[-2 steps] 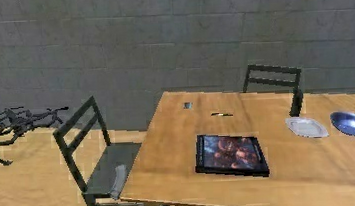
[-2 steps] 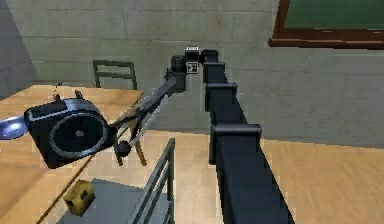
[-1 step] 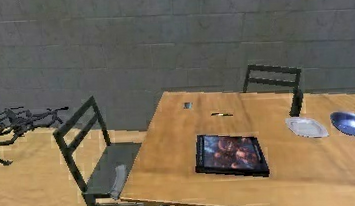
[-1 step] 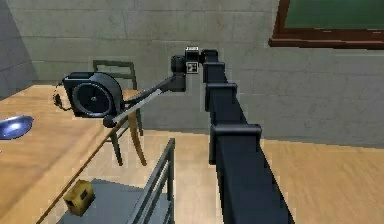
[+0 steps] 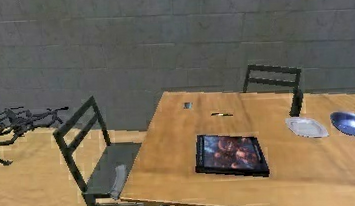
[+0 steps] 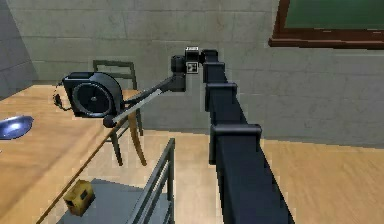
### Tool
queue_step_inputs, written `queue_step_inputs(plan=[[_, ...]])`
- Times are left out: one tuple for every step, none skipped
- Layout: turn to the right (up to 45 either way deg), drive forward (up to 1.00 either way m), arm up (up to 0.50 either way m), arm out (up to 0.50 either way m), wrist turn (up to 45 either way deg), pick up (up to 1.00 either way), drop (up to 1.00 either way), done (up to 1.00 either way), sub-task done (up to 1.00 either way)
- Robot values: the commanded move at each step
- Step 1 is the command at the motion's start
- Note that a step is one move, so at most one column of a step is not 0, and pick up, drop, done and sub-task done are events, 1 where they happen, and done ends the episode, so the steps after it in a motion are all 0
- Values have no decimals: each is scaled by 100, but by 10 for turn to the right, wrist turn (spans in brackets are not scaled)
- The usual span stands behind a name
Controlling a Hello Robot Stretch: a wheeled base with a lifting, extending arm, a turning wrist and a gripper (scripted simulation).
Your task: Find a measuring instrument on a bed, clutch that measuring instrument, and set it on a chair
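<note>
Tape measure (image 6: 92, 95): round dark case with a pale rim, hanging at the far end of the fingers (image 6: 140, 103), up off the tabletop (image 6: 50, 150). The gripper (image 6: 110, 120) holds it. Cannot tell whether the fingers are spread or pressed together; their tips run in behind the case, so the contact is hidden. The arm (image 6: 235, 140) rises from the bottom edge, cut off there.

Far chair (image 6: 122, 72) stands beyond the fingers, its back partly hidden by the case. Near chair (image 6: 150, 190) is below the fingers, cut by the bottom edge. A small yellow thing (image 6: 80, 197) lies on its seat, too small to identify. Blue plate (image 6: 12, 127) is left of the fingers on the tabletop, cut off by the edge. Green board (image 6: 330, 20) is on the wall far right of the fingers, its top cropped.

Forward view: same kind of tabletop with a flat dark slab (image 5: 231, 154), a pale plate (image 5: 307, 126), and two tiny bits (image 5: 188, 106), unreadable. A tangled dark thing (image 5: 21, 123) is on the floor, hard to make out.
</note>
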Motion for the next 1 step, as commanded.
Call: queue_step_inputs(plan=[[0,0,-50,0,0,0,0,0,0]])
